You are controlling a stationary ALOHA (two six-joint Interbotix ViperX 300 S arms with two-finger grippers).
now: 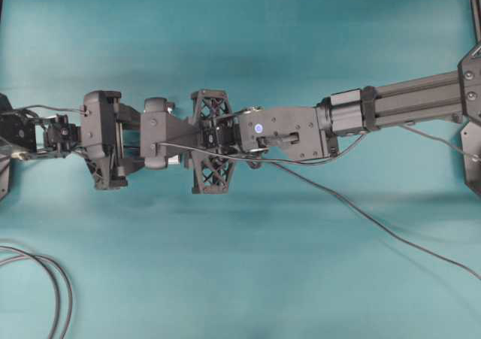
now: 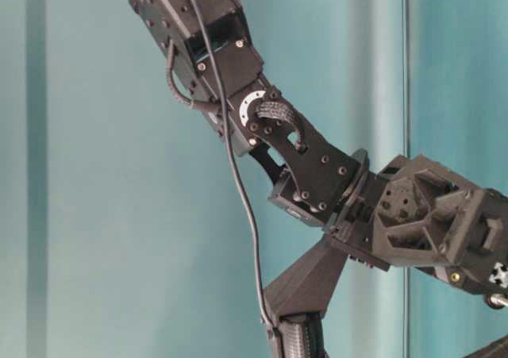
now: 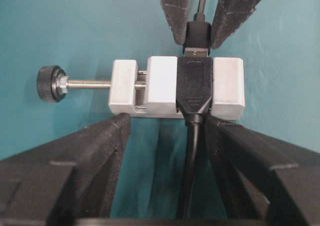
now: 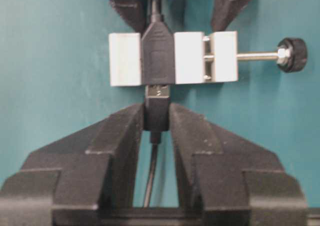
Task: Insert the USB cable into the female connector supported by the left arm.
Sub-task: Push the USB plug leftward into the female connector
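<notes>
Right wrist view: right gripper (image 4: 157,117) clamped on USB cable (image 4: 157,113), silver tip at female connector (image 4: 158,58) mouth; left gripper (image 3: 167,121) gripping block. Risk: slight misalignment, plug jams.

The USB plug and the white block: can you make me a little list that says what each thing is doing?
USB plug: pinched by the right gripper, silver tip at the socket mouth, part still showing
female connector: black, clamped in the white block
left gripper: fingers against the block's near edge
screw knob: sticking out sideways
table: teal
</notes>
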